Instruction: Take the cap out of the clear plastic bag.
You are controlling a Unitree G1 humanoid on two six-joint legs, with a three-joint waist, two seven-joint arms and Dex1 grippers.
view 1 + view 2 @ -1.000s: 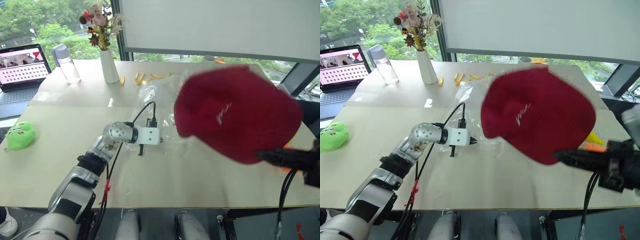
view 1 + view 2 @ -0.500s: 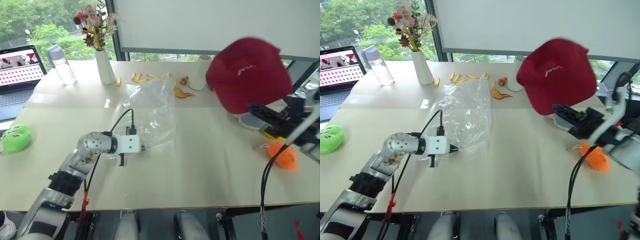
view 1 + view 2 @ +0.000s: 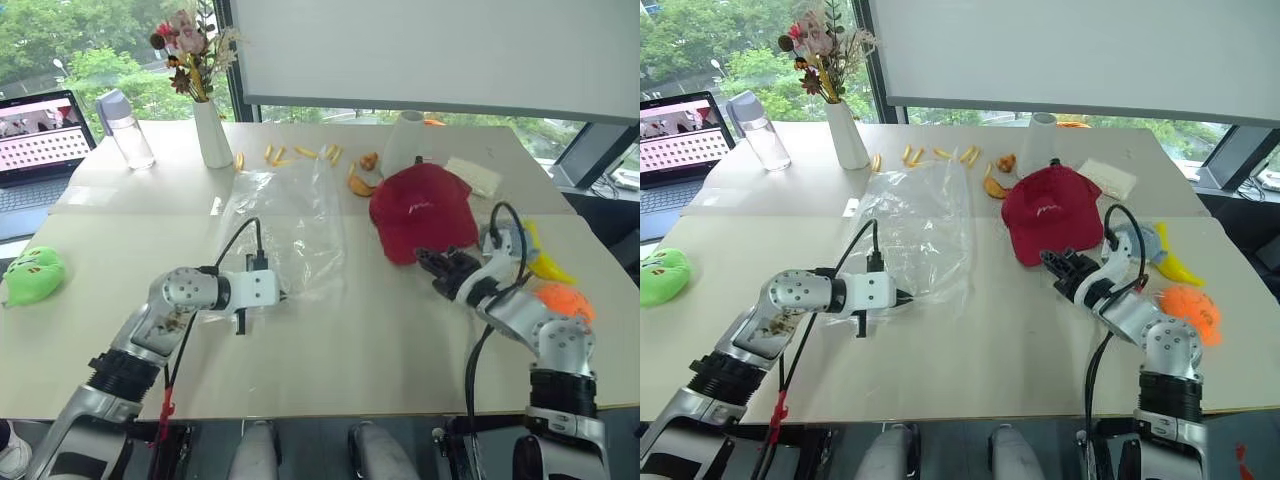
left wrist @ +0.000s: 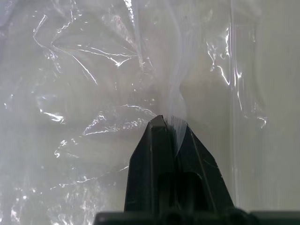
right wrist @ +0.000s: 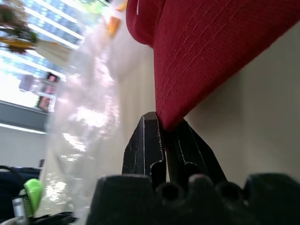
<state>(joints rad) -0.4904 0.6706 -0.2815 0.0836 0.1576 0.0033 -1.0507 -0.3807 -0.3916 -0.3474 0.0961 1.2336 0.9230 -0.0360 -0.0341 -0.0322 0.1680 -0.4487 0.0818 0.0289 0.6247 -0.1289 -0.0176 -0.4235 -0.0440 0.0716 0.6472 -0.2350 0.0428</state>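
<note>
The dark red cap [image 3: 420,208] lies on the table to the right of the clear plastic bag [image 3: 290,225], outside it, white mark up. My right gripper [image 3: 430,262] reaches in low at the cap's near edge. In the right wrist view the gripper [image 5: 164,122] has its two black fingertips closed on the edge of the cap's red fabric [image 5: 206,51]. My left gripper [image 3: 284,296] is shut on the near edge of the bag, and the left wrist view shows crinkly film [image 4: 108,79] pinched between the tips [image 4: 168,123]. The bag lies flat and looks empty.
At the back stand a white vase of flowers [image 3: 214,132], a bottle [image 3: 128,128], a laptop [image 3: 40,135] and a white cup [image 3: 404,135], with yellow bits [image 3: 300,153] scattered between. A green toy [image 3: 34,273] lies far left. An orange toy [image 3: 566,301] and a yellow object [image 3: 545,262] lie by my right arm.
My right arm has swung the cap down from mid-air onto the table right of the bag. The left gripper has drawn the bag's edge a little to the left.
</note>
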